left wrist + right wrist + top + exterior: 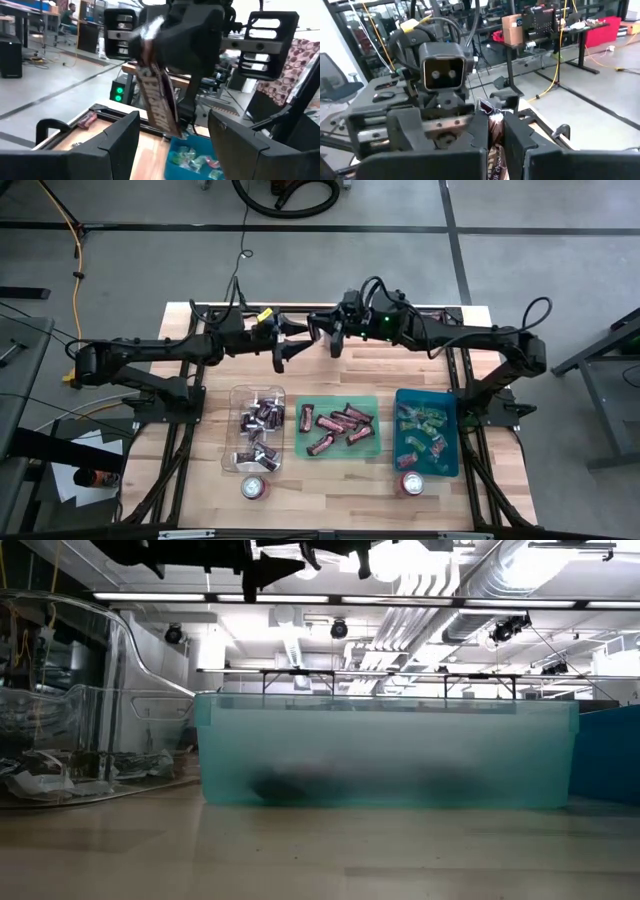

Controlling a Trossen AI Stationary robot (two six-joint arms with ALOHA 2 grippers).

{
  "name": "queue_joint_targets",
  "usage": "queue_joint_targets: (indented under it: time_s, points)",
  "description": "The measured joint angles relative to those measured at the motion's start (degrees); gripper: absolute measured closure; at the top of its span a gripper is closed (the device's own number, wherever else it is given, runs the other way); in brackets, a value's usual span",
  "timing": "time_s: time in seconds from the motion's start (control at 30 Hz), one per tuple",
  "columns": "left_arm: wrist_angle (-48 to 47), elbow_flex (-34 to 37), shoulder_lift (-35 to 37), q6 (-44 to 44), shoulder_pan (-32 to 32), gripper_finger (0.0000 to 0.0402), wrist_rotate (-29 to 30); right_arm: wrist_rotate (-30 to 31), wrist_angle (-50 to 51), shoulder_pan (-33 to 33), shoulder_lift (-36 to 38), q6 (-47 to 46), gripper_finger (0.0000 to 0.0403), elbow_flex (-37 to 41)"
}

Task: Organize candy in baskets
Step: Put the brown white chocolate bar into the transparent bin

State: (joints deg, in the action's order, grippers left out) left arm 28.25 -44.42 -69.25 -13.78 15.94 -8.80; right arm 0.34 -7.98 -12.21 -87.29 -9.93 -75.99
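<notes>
My right gripper (502, 145) is high above the far middle of the table, shut on a maroon-brown candy (157, 95). My left gripper (172, 142) faces it from the table's left, half open; its fingers stand apart on either side of the candy's lower end without touching. In the high view the two grippers (285, 342) (328, 332) meet nose to nose. Below, near the front, stand the clear basket (236, 430) with dark candy, the green basket (338, 402) with maroon candy and the teal basket (452, 430) with green and pink candy. My right gripper pinches the candy by its upper end (494, 122) between the two fingers. The wrapper hangs below the fingers, slightly tilted, with its lower end (167, 125) free. It is lifted clear, high above the table.
Two drink cans stand at the near edge, one in front of the clear basket (256, 487) and one in front of the teal basket (411, 484). The black metal frame (185, 440) runs along both table sides. Bare wood lies between the baskets and the arms.
</notes>
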Motion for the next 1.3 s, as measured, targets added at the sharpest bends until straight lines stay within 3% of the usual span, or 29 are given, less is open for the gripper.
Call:
queue_joint_targets:
  time_s: [0.2, 0.53, 0.7, 0.9, 1.1, 1.3]
  points:
    - [0.44, -0.02, 0.00, -0.11, 0.00, 0.0180, -0.10, -5.03, -4.87, 0.69, -2.16, 0.50, 0.0389, -0.02]
    - [-0.19, -0.04, 0.02, 0.87, 0.16, 0.0183, -0.06, -5.29, -6.44, 1.41, -3.48, 3.39, 0.0389, 0.04]
    - [-0.53, -0.04, 0.02, 0.96, 0.20, 0.0233, -0.08, -5.14, -6.43, 1.36, -3.26, 3.60, 0.0379, 0.00]
    - [-1.95, -0.07, 0.07, 1.03, 0.74, 0.0380, -0.10, -4.57, -6.13, 1.38, -3.03, 3.87, 0.0318, 0.00]
    - [-6.60, -0.07, 1.52, 1.86, 2.96, 0.0396, -0.98, 3.19, -3.86, 1.39, -1.13, 5.63, 0.0217, -0.01]
    - [-27.08, -0.07, 10.27, 6.78, 6.10, 0.0398, -1.44, 14.66, 9.57, -0.20, 5.48, 9.91, 0.0153, -0.04]
